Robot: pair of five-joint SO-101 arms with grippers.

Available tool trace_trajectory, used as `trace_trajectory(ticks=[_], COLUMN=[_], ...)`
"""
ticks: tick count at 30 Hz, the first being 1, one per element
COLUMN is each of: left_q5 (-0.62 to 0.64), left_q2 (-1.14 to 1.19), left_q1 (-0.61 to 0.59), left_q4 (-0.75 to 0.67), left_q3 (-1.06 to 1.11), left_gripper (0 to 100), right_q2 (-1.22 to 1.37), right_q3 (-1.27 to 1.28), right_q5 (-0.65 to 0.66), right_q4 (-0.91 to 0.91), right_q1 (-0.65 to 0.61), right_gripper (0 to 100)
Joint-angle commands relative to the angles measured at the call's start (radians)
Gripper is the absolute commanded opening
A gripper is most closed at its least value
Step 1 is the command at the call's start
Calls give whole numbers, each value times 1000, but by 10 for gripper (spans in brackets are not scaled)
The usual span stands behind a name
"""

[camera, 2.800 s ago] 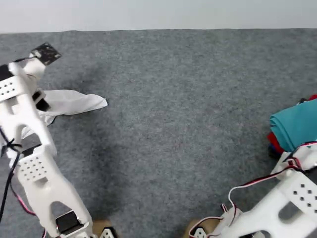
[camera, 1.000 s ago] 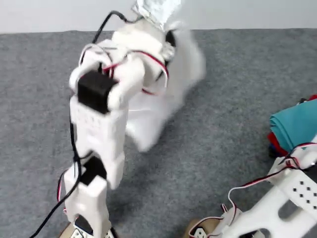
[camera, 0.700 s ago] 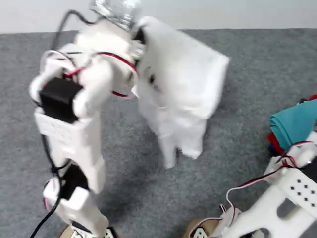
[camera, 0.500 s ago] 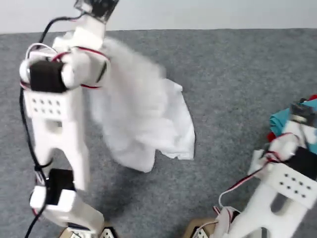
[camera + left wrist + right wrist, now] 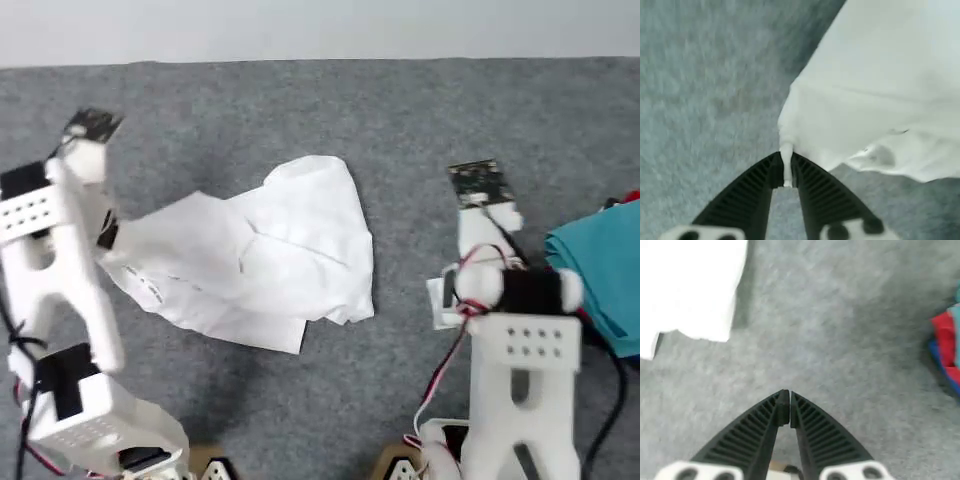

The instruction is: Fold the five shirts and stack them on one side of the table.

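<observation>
The grey table surface (image 5: 400, 130) spans the high view from edge to edge. The white shirt (image 5: 270, 250) lies on it left of centre, rumpled and unfolded. One layer is lapped over another, and a loose corner trails toward the near edge.

The left arm (image 5: 50, 260) stands at the left side of the table, with its wrist at the shirt's left edge. The right arm (image 5: 520, 340) rises from the near edge right of centre, between the white shirt and the pile at the far right, touching neither.

That pile sits against the table's right edge. A folded teal shirt (image 5: 605, 265) lies on top. In the right wrist view, a strip of red shirt (image 5: 942, 335) shows beneath it, with a blue edge (image 5: 947, 375) under that. The pile is well apart from the white shirt.

The left gripper (image 5: 786, 172) has its jaws pressed together on a thin pinch of the white shirt's hem. From that pinch the cloth (image 5: 880, 90) fans away over the table.

The right gripper (image 5: 786, 407) is closed too, its tips meeting with nothing between them. It hangs over bare grey surface. An edge of the white shirt (image 5: 690, 285) lies off to one side of it, and the red and blue edges of the pile to the other.
</observation>
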Motion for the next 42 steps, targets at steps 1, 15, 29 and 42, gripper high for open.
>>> trace_trajectory(ticks=[1,15,29,42], left_q5=[-32,-34,-31,-31], left_q2=[-52,-52,-52,-52], left_q1=[-64,-92,-92,-92], left_q4=[-54,-75,-72,-71], left_q3=[51,117,117,119], left_gripper=[3,3,3,3], right_q2=[107,656,977,1084], right_q3=[-55,-420,-557,-574], right_q5=[14,143,258,267], right_q4=[42,142,10,-193], right_q1=[-116,-453,-466,-410], right_gripper=[15,275,274,20])
